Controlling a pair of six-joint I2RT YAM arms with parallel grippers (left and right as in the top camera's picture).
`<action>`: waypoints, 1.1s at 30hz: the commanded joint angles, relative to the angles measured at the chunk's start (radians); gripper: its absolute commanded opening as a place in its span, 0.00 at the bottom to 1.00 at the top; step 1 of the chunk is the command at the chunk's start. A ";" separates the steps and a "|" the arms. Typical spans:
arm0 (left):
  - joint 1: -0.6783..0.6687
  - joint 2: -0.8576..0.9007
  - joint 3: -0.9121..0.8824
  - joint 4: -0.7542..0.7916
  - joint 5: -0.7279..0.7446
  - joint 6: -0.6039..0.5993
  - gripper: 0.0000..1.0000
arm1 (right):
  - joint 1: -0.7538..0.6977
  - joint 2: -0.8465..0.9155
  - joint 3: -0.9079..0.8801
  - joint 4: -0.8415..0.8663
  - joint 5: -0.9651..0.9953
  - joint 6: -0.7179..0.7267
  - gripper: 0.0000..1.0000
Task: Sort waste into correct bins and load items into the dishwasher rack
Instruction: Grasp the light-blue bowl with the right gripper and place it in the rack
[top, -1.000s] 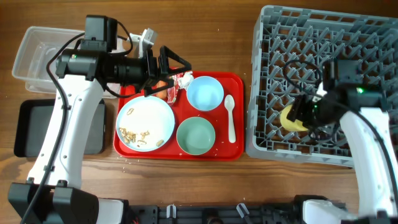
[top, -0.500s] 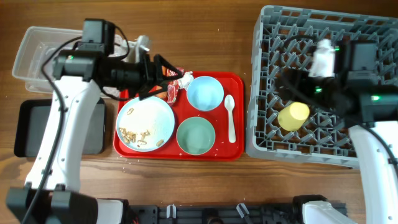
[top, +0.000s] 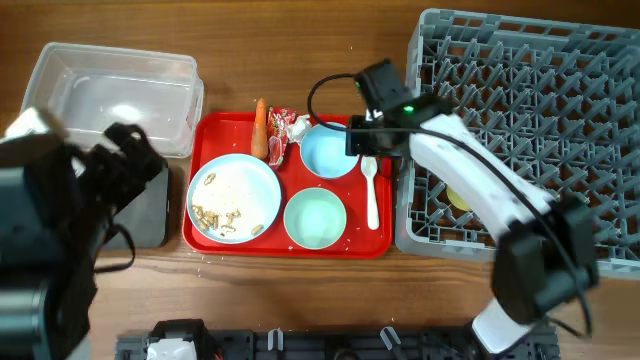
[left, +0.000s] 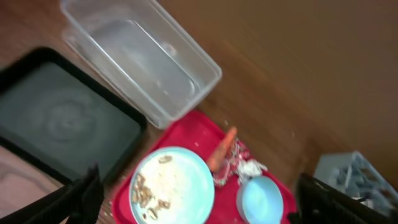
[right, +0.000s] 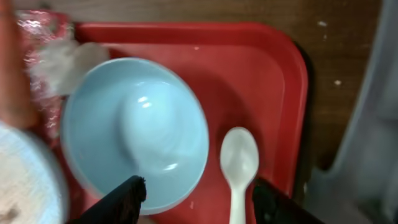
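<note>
My right gripper (top: 368, 140) (right: 199, 199) is open and empty, low over the small pale blue bowl (top: 328, 150) (right: 134, 134) and the white spoon (top: 372, 190) (right: 239, 165). My left gripper (left: 199, 205) is wide open and empty, high up to the left of the plate (top: 234, 197) (left: 171, 186) with beige scraps (top: 215, 215). The carrot (top: 260, 128), red wrapper (top: 283, 130) and white tissue (right: 65, 59) lie at the tray's back. The mint bowl (top: 315, 218) sits at the front. The yellow-green cup (top: 457, 197) lies in the grey rack (top: 530, 120), partly hidden by my right arm.
The flat red serving tray (top: 290, 242) holds the dishes. The clear tub (top: 110, 95) (left: 143, 68) stands at the back left, with the black tray (top: 150, 215) (left: 62, 124) in front of it. My left arm, blurred near the camera, hides most of the black tray in the overhead view.
My right gripper let go of the cup in the rack and swung left over the bowl and spoon. My left arm rose from the tray's back and drew left.
</note>
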 joint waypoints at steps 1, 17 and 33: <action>0.010 -0.048 0.012 0.000 -0.085 -0.023 1.00 | -0.003 0.118 0.003 0.062 0.058 -0.039 0.58; 0.009 -0.063 0.012 0.000 -0.084 -0.023 1.00 | -0.018 -0.167 0.050 -0.033 0.456 -0.089 0.04; 0.009 -0.063 0.012 0.000 -0.084 -0.023 1.00 | -0.337 -0.121 0.049 -0.054 1.166 -0.143 0.04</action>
